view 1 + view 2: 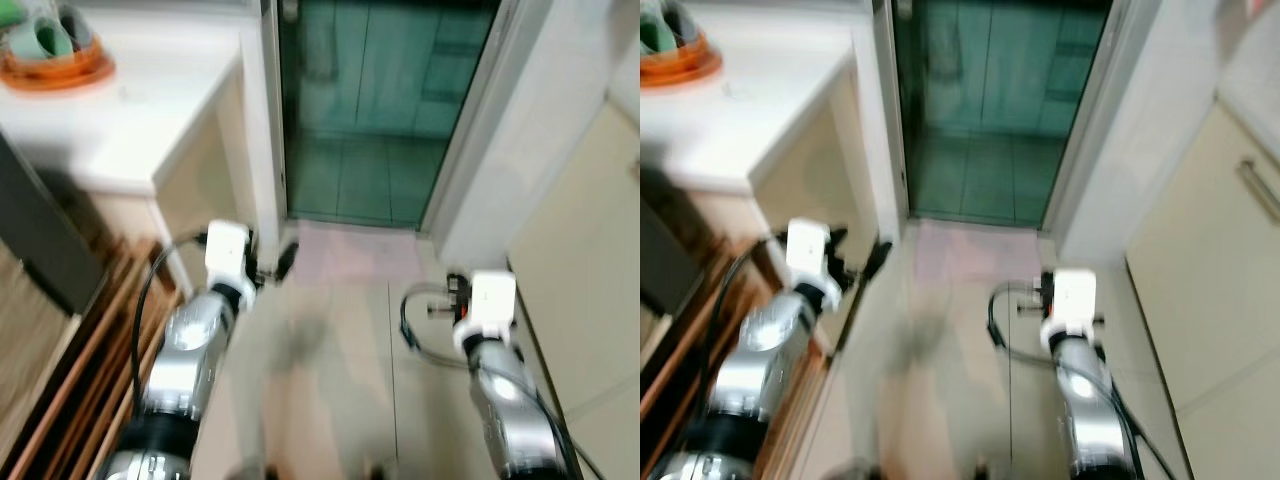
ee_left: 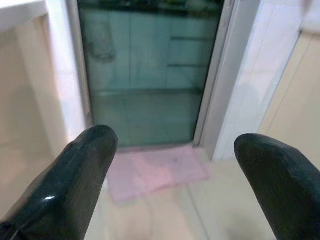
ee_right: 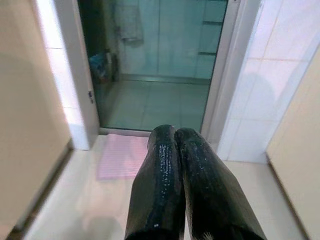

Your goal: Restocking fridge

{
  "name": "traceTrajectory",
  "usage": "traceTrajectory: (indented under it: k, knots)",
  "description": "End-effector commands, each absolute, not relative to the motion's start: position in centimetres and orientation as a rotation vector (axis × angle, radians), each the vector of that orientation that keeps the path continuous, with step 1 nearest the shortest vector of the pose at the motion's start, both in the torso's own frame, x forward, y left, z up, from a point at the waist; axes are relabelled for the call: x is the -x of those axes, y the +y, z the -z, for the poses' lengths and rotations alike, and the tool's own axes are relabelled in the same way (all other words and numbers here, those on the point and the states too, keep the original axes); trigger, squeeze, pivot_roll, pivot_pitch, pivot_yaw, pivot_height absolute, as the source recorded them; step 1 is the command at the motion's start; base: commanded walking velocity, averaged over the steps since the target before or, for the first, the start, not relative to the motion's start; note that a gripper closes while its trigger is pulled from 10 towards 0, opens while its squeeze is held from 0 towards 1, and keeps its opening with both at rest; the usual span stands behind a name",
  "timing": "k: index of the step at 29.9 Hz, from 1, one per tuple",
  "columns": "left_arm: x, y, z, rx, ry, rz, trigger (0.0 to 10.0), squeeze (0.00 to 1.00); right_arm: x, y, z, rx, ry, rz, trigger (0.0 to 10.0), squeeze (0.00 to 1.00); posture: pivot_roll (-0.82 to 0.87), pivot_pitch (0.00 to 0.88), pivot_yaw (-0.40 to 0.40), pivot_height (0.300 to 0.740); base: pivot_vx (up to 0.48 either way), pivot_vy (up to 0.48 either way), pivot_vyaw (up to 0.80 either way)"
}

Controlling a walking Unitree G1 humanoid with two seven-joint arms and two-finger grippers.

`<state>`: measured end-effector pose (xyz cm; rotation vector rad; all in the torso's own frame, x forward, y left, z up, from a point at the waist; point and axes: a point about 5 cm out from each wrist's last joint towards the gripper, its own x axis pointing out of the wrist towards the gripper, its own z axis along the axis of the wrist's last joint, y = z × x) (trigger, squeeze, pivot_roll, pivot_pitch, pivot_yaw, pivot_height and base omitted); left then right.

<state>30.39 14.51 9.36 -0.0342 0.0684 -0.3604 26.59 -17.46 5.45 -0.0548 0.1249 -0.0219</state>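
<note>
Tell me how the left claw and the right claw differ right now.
The left claw is open, its two black fingers spread wide apart, while the right claw is shut, fingers pressed together. From the head camera, the left claw sits beside the white counter, the right claw nearer the cream cabinet. Both are empty and point toward the pink mat before the glass door.

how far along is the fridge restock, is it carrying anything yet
Nothing looks done yet. The left claw is open and empty; the right claw is shut with nothing between its fingers. Right now the robot faces a glass door with a pink mat before it and a white counter on its left. No fridge or groceries are in view, so the whole restock remains.
</note>
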Motion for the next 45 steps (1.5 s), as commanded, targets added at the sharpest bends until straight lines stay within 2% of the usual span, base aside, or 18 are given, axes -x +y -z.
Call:
traceTrajectory:
  k: [1, 9, 17, 24, 36, 37, 45]
  knots:
    - [-30.4, 14.2, -9.5, 0.034, 0.067, 0.371, 10.0, 0.0, -26.4, -17.8, -5.3, 0.05, 0.129, 0.034, 10.0, 0.0, -0.08, 0.0, 0.019, 0.74, -0.292, 0.0, 0.0]
    - [-30.5, 14.2, -9.4, 0.029, 0.065, 0.368, 10.0, 0.0, -26.5, -17.9, -5.6, 0.046, 0.112, 0.041, 10.0, 0.0, -0.08, 0.0, 0.019, 0.74, -0.294, 0.0, 0.0]
    - [-30.5, 15.4, -9.5, 0.037, 0.039, 0.285, 10.0, 0.0, -26.4, -19.0, -8.3, 0.032, -0.055, 0.131, 10.0, 0.0, -0.08, 0.0, 0.009, 0.74, -0.309, 0.0, 0.0]
    - [-30.5, 15.4, -9.7, 0.055, 0.014, 0.253, 10.0, 0.0, -27.0, -19.0, -10.3, 0.117, -0.164, 0.13, 10.0, 0.0, -0.07, 0.0, -0.005, 0.74, -0.368, 0.0, 0.0]
    - [-30.6, 15.4, -9.7, 0.062, 0.013, 0.251, 10.0, 0.0, -27.7, -18.7, -8.5, 0.181, -0.022, 0.13, 10.0, 0.0, -0.07, 0.0, -0.008, 0.74, -0.373, 0.0, 0.0]
    - [-30.6, 15.3, -9.6, 0.06, 0.017, 0.25, 10.0, 0.0, -27.6, -18.7, -8.6, 0.155, -0.036, 0.14, 10.0, 1.0, -0.07, 0.0, -0.008, 0.74, 0.0, 0.0, 0.0]
    - [-30.7, 15.1, -9.5, 0.04, 0.02, 0.271, 10.0, 0.0, -27.7, -18.9, -8.8, 0.13, -0.064, 0.139, 10.0, 1.0, -0.07, 0.0, -0.006, 0.74, 0.0, 0.0, 0.0]
